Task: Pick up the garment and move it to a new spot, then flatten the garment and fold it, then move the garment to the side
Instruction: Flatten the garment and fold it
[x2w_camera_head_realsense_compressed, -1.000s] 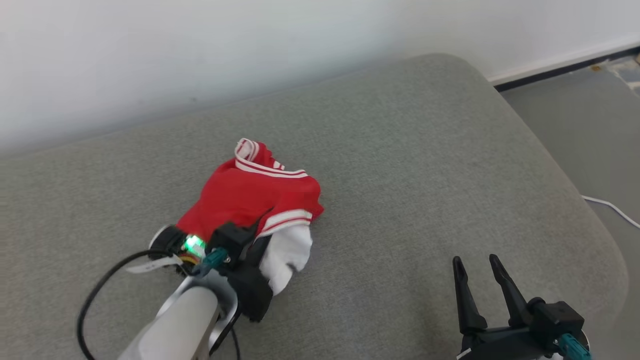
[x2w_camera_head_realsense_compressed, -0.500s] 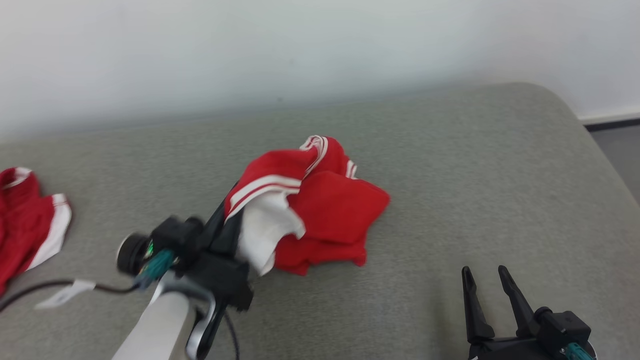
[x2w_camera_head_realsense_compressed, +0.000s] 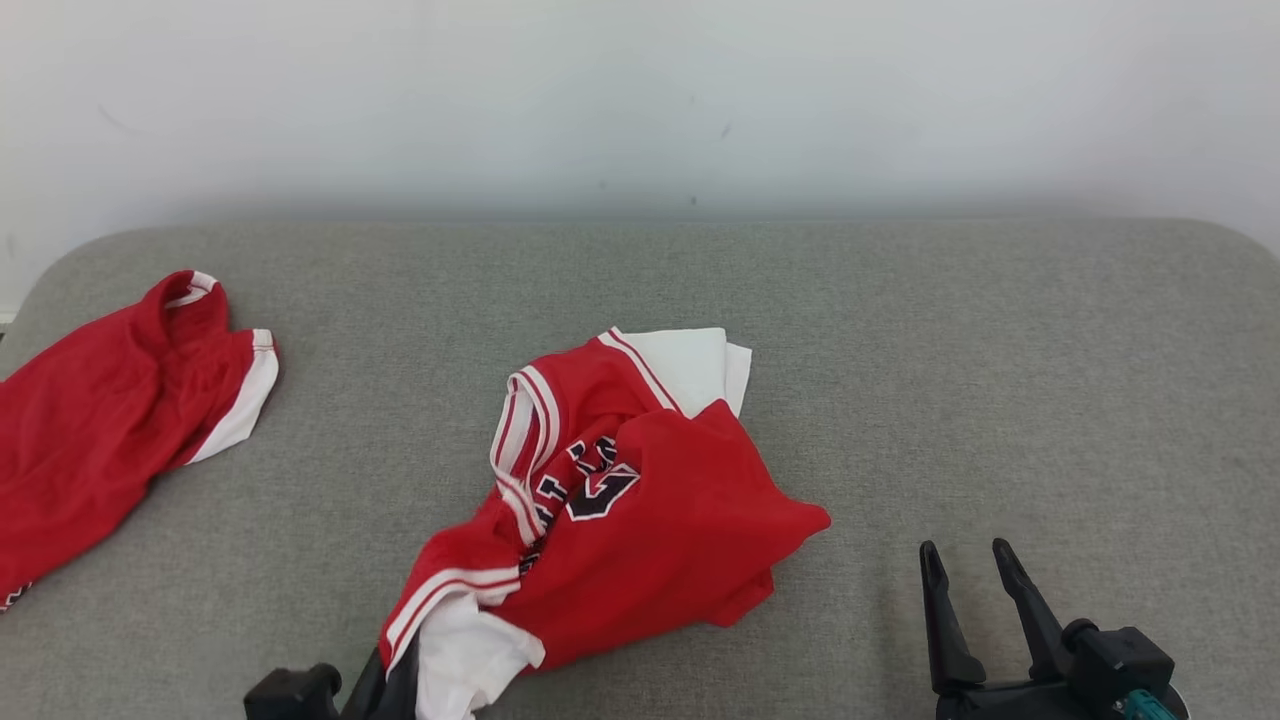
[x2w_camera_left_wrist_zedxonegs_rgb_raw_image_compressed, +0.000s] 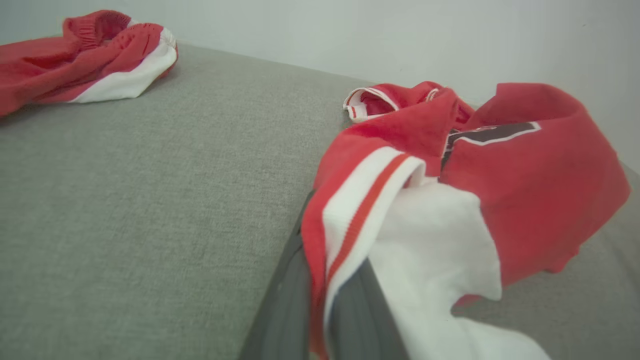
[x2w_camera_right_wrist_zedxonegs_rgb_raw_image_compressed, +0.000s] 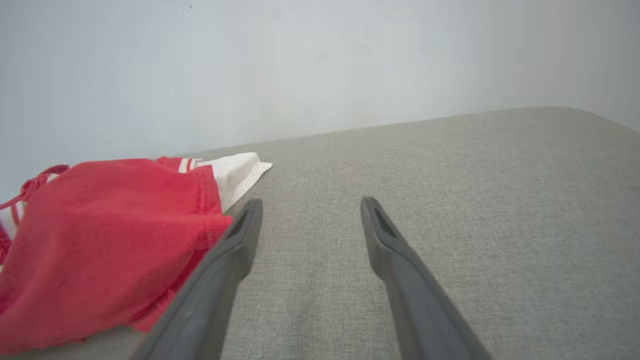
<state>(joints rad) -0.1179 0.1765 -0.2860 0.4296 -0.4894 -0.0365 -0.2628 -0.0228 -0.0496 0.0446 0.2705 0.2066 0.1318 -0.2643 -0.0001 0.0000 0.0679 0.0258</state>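
Other red garment (x2w_camera_head_realsense_compressed: 110, 400): lies at the far left of the grey cushion (x2w_camera_head_realsense_compressed: 1000, 330), untouched.
Left gripper (x2w_camera_left_wrist_zedxonegs_rgb_raw_image_compressed: 320, 290): pressed together on a white-and-red striped hem.
Red jersey (x2w_camera_head_realsense_compressed: 650, 500): crumpled in the middle of the cushion, its hem in that pinch.
Right gripper (x2w_camera_head_realsense_compressed: 965, 550): spread, empty, near the jersey.
Risk: the pinch holds only a thin edge, so a quick pull may let it slip, or tighten the folds.

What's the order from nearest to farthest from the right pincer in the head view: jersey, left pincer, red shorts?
1. Jersey, just left of the right pincer.
2. Left pincer, bottom edge, clamped on it.
3. Red shorts, far left.
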